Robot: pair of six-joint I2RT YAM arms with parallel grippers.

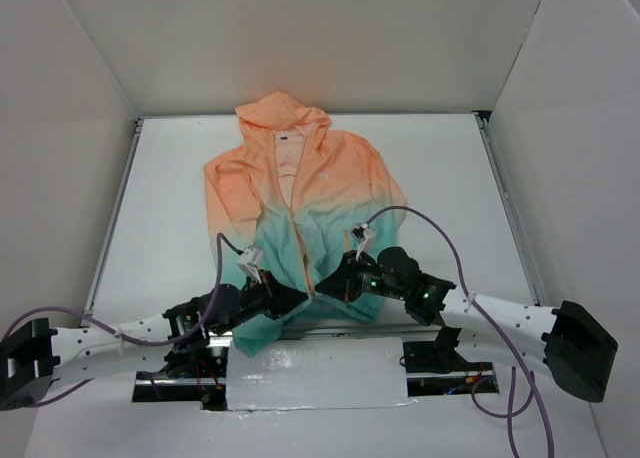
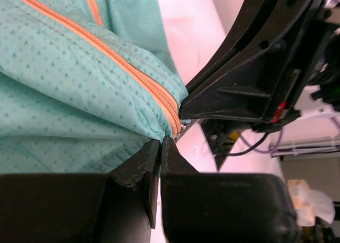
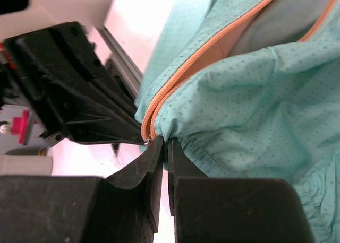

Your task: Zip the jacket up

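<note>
Lying on a white table (image 1: 440,178), the jacket (image 1: 300,193) sits between pale walls (image 1: 300,38)

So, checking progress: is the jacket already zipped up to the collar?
No: the jacket gapes open below the collar, its orange zipper edges lying apart.

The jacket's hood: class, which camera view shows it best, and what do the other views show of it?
The top external view: only there does the hood appear, peach-orange, spread at the far end of the jacket. Both wrist views show just teal hem fabric and the orange zipper, never the hood.
</note>
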